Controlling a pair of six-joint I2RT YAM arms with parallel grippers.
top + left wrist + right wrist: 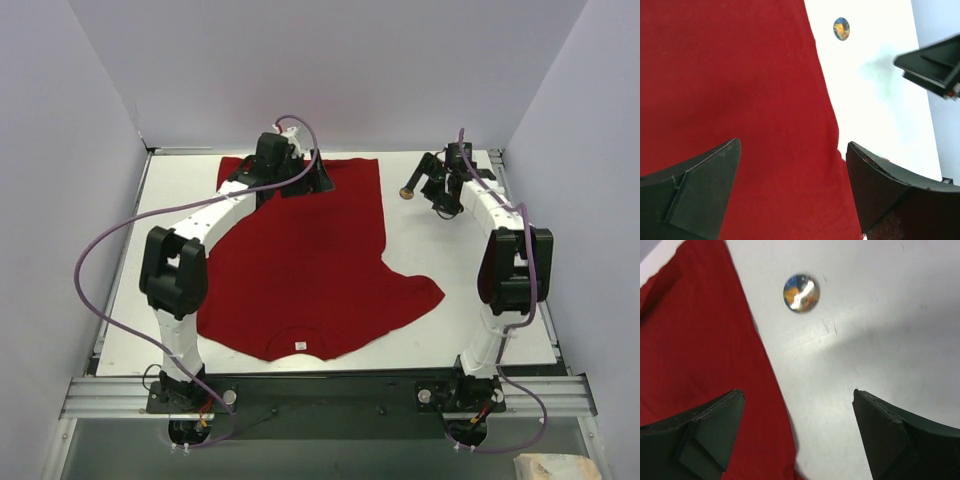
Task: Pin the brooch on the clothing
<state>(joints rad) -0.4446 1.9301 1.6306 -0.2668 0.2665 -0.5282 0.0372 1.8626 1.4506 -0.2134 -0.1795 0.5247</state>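
The deep-red T-shirt (300,260) lies flat on the white table, with its collar and white label (300,346) at the near edge. The brooch (408,193), a tiny golden-orange and blue disc, lies on the bare table just right of the shirt's far right edge. My left gripper (308,180) is open and empty over the shirt's far edge. In the left wrist view the left gripper (792,165) has the shirt (730,90) below it and the brooch (841,28) ahead. My right gripper (430,187) is open and empty beside the brooch. In the right wrist view the right gripper (797,410) faces the brooch (801,293), beside the shirt edge (700,340).
The white table (460,320) is walled by pale panels at the left, back and right. A metal rail (330,392) runs along the near edge. Part of the right gripper (935,65) shows in the left wrist view.
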